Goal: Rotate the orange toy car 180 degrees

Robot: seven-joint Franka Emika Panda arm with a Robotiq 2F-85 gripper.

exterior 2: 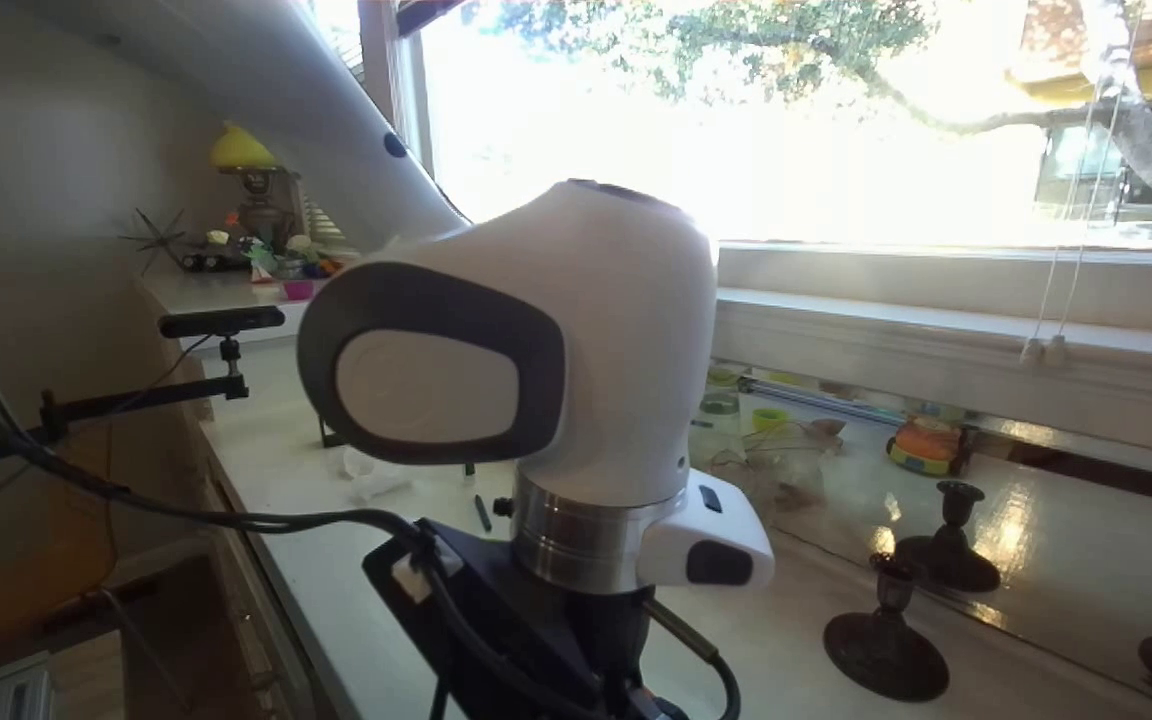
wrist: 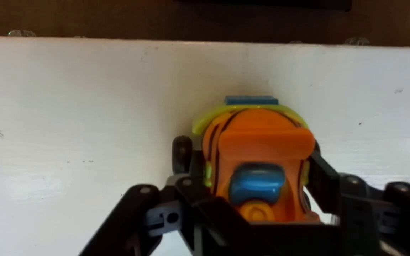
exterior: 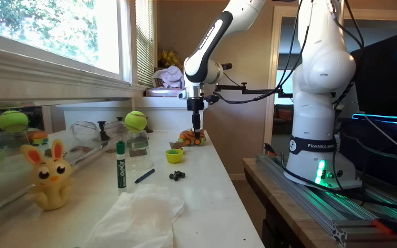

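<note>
The orange toy car (exterior: 185, 137) has yellow-green trim and dark wheels. It appears to rest on the white counter (exterior: 205, 193) at the far end, close to the edge. In the wrist view the car (wrist: 267, 142) points its blue-barred end at that edge. Its blue seat and yellow wheel show, and its lower end is hidden by the gripper body. My gripper (exterior: 196, 131) points down on it. In the wrist view my gripper (wrist: 256, 161) has a finger against each side of the car. In an exterior view only the car's reflection (exterior 2: 926, 442) shows.
A tennis ball (exterior: 136, 121) sits on a clear upturned cup (exterior: 140, 162). A yellow bowl (exterior: 174, 157), a small black object (exterior: 177, 175), a blue crayon (exterior: 144, 175), a marker (exterior: 121, 168) and a yellow bunny (exterior: 52, 186) stand nearer. A dark candle holder (exterior 2: 886, 650) stands near the mirror.
</note>
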